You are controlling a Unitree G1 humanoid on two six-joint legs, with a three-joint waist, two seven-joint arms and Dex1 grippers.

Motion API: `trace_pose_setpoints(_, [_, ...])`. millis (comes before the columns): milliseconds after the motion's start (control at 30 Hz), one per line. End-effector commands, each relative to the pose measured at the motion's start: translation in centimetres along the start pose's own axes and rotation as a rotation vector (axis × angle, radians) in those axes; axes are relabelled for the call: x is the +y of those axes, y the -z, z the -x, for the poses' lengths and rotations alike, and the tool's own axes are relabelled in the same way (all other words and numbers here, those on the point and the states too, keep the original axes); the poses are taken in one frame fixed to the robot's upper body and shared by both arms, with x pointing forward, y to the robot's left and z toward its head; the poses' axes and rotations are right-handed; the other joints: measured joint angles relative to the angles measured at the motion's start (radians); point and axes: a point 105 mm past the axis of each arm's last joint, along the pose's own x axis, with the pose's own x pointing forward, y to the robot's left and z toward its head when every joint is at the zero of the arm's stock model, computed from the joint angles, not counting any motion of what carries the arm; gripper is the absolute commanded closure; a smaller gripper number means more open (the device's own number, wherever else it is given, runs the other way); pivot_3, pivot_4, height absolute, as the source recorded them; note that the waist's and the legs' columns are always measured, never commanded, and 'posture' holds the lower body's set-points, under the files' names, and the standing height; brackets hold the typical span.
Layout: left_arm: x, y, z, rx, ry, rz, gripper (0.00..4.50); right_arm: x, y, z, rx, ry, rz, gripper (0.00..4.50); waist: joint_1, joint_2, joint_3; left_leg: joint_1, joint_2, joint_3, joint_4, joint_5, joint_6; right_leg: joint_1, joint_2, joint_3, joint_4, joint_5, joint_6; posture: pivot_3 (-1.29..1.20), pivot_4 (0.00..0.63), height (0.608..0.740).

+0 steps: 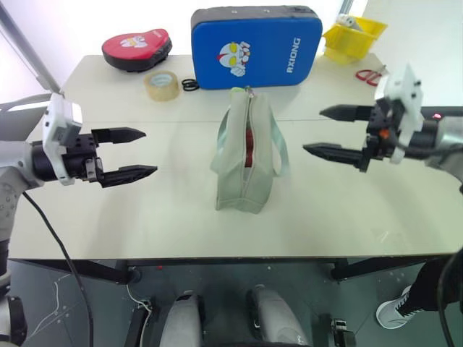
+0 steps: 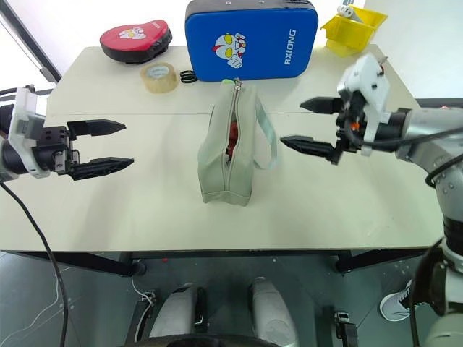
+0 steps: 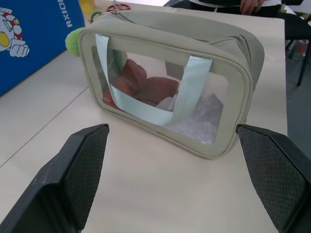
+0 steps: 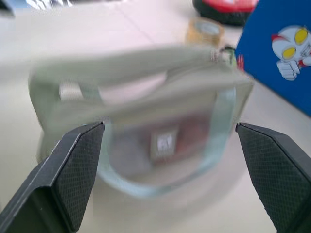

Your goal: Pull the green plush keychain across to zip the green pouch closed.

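The left gripper (image 1: 137, 152) holds its fingers wide apart with nothing between them, its tips aimed at the pouch (image 1: 247, 155), which stands upright well beyond them on the table (image 1: 145, 210). Through the pouch's clear window (image 3: 160, 97) red and white contents show, its top zipper gapes over the red, and the keychain (image 3: 74, 40) sits at the pouch's far end, toward the blue case (image 1: 255, 45). On the pouch's other side the right gripper (image 1: 331, 131) also stands spread wide and empty, pointing at it without touching, with a yellow bin (image 1: 353, 36) of small items beyond.
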Motion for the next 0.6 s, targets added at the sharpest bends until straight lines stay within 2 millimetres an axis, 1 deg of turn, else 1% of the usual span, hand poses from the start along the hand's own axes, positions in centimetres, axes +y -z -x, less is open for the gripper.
trace_pose_setpoints(33, [0.2, -0.7, -0.3, -0.013, 0.006, -0.039, 0.03, 0.6, -1.8, -2.4, 0.015, -0.03, -0.11, 0.0, 0.0, 0.0, 0.0, 0.0, 0.0, 0.0, 0.0, 0.0, 0.0, 0.0, 0.0, 0.0, 0.0, 0.0, 0.0, 0.0, 0.15, 0.737])
trace_pose_setpoints(167, [0.3, -0.7, -0.8, -0.021, 0.019, -0.045, 0.03, 1.3, -2.0, -6.8, 0.148, -0.046, -0.295, 0.0, 0.003, 0.0, 0.0, -0.001, 0.0, 0.0, -0.001, 0.0, 0.0, -0.001, 0.0, 0.0, 0.0, 0.0, 0.0, 0.0, 0.15, 0.737])
trace_pose_setpoints(267, [0.3, -0.6, -1.0, -0.022, 0.024, -0.048, 0.03, 1.7, -2.0, -9.1, 0.228, -0.041, -0.368, 0.0, 0.003, 0.0, 0.0, -0.003, 0.0, 0.001, -0.001, 0.0, 0.0, -0.004, -0.001, 0.0, 0.0, 0.0, 0.0, 0.0, 0.15, 0.737])
trace_pose_setpoints(333, [0.3, -0.5, -1.1, -0.024, 0.025, -0.049, 0.03, 1.7, -1.5, -10.2, 0.29, -0.029, -0.395, 0.0, 0.004, 0.0, 0.0, -0.004, 0.0, 0.001, -0.001, 0.0, 0.0, -0.005, -0.001, 0.0, 0.0, 0.0, 0.0, 0.0, 0.15, 0.737])
trace_pose_setpoints(500, [0.0, -0.2, -1.1, -0.026, 0.023, -0.047, 0.03, 1.5, 0.3, -11.5, 0.442, 0.026, -0.404, 0.0, 0.002, -0.001, 0.0, -0.008, -0.001, 0.002, -0.002, 0.0, 0.0, -0.008, -0.002, 0.0, -0.002, 0.0, 0.0, 0.0, 0.15, 0.737])
trace_pose_setpoints(600, [-0.1, 0.1, -1.2, -0.025, 0.021, -0.045, 0.03, 1.4, 0.6, -12.1, 0.48, 0.058, -0.411, 0.0, -0.002, -0.001, 0.0, -0.01, 0.0, 0.002, -0.002, 0.0, 0.0, -0.01, -0.002, 0.0, -0.001, 0.0, 0.0, 0.0, 0.15, 0.737])
